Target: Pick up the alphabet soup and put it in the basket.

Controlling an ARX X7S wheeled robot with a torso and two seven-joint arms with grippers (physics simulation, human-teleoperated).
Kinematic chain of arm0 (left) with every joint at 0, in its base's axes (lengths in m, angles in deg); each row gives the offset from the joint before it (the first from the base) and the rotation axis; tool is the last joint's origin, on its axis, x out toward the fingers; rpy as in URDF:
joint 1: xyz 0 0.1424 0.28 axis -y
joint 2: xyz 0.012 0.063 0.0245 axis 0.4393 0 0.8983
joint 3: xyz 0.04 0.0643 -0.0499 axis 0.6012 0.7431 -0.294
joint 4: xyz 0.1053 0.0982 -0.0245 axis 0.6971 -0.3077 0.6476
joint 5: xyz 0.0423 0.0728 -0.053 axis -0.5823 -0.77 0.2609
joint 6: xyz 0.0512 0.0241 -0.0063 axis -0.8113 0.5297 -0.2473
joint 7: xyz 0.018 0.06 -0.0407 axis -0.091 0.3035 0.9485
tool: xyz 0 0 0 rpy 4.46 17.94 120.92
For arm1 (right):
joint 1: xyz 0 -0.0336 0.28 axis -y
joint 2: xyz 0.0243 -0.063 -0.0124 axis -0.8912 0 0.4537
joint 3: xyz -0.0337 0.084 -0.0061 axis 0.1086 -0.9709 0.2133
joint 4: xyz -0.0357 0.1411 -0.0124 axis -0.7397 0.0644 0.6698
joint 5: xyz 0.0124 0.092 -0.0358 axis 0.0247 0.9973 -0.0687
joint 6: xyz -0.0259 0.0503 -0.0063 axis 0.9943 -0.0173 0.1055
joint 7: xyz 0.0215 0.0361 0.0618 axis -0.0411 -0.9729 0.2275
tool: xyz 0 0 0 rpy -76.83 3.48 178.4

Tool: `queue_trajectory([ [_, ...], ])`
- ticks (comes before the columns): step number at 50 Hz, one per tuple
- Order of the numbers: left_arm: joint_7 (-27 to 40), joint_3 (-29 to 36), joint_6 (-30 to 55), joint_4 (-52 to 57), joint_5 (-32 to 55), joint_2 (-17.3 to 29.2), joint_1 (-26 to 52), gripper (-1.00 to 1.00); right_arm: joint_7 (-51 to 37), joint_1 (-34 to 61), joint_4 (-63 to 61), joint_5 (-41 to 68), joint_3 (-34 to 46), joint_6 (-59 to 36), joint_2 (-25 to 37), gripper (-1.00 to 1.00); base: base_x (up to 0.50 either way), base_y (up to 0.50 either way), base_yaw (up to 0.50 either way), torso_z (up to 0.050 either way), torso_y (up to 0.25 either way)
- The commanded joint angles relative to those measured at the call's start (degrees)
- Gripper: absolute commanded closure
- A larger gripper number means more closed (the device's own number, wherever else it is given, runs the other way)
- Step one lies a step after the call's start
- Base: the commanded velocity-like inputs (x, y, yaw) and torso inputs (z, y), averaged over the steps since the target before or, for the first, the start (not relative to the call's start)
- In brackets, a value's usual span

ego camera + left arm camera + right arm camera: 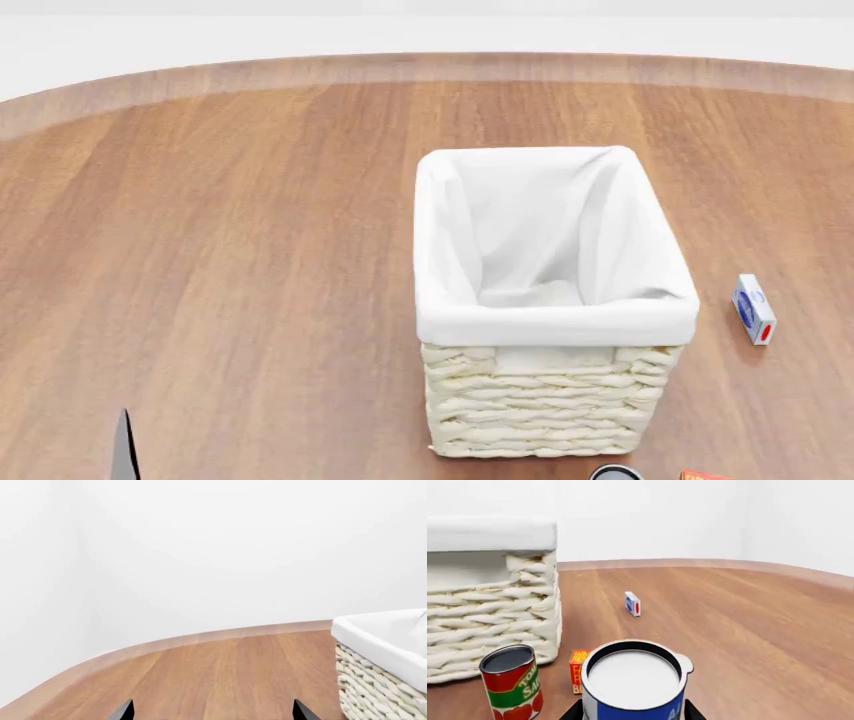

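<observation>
The alphabet soup [634,690], a can with a blue label and a pale white lid, fills the near part of the right wrist view. My right gripper [632,713] has a dark finger against each side of the can and is shut on it. The can and the right gripper are out of the head view. The cream wicker basket [554,325] with its white liner stands in the middle of the wooden table; it also shows in the right wrist view [494,605] and the left wrist view [373,645]. My left gripper [213,712] is open and empty beside the basket.
A red-and-green tomato can [510,685] with a dark lid stands by the basket's near corner, next to the soup. A small orange box [577,670] lies behind them. A small blue-and-white box [754,309] lies right of the basket. The table's curved far edge [400,65] runs across the back.
</observation>
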Motion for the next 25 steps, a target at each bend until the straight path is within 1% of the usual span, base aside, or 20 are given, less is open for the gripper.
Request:
queue_trajectory([
  [1, 0.27, 0.05, -0.01, -0.04, 0.30, 0.17, 0.00, -1.00, -4.95, -5.22, -22.50, 1.42, -0.33, -11.70, 1.45, 1.00, 0.00, 0.00, 0.00, 0.000, 0.000],
  [2, 0.29, 0.07, -0.03, -0.11, 0.32, 0.16, 0.02, -1.00, -5.51, -5.38, -23.78, 1.46, -0.40, -12.73, 1.70, 1.00, 0.00, 0.00, 0.00, 0.000, 0.000],
  [4, 0.29, 0.21, -0.06, -0.15, 0.27, 0.19, 0.04, -1.00, -7.53, -6.69, -31.03, 2.87, -0.79, -17.99, 3.16, 1.00, 0.00, 0.00, 0.00, 0.000, 0.000],
  [5, 0.33, 0.20, -0.03, -0.07, 0.30, 0.20, 0.05, -1.00, -7.35, -6.42, -30.31, 2.66, -0.61, -17.34, 2.93, 1.00, 0.00, 0.00, 0.00, 0.000, 0.000],
  [7, 0.36, 0.23, 0.08, 0.18, 0.35, 0.28, 0.03, -1.00, -7.94, -6.79, -33.34, 2.54, -0.45, -18.44, 3.40, 1.00, 0.00, 0.00, 0.00, 0.000, 0.000],
  [8, 0.41, 0.20, 0.10, 0.16, 0.37, 0.28, 0.04, -1.00, -9.27, -6.99, -37.22, 2.74, -0.54, -21.10, 4.17, 1.00, 0.00, 0.00, 0.00, 0.000, 0.000],
  [15, 0.46, -0.07, 0.29, 0.49, 0.87, 0.54, 0.08, -1.00, -13.68, -6.68, -49.47, 5.72, -1.34, -31.57, 7.77, 1.00, 0.00, 0.00, 0.00, 0.000, 0.001],
  [17, 0.39, -0.25, 0.20, 0.30, 1.28, 0.56, 0.14, -1.00, -15.39, -5.88, -52.96, 6.15, -1.46, -35.04, 9.15, 1.00, 0.00, 0.00, 0.00, 0.000, 0.000],
  [21, 0.48, -0.12, 0.20, 0.35, 1.25, 0.62, 0.14, -1.00, -17.09, -4.53, -56.25, 7.09, -1.49, -38.91, 10.78, 1.00, 0.00, 0.00, 0.00, 0.000, 0.000],
  [25, 0.50, -0.14, 0.49, 0.59, 1.47, 0.75, 0.16, -1.00, -19.32, -0.72, -60.97, 8.69, -0.77, -44.52, 13.54, 1.00, 0.00, 0.00, 0.00, 0.000, 0.000],
])
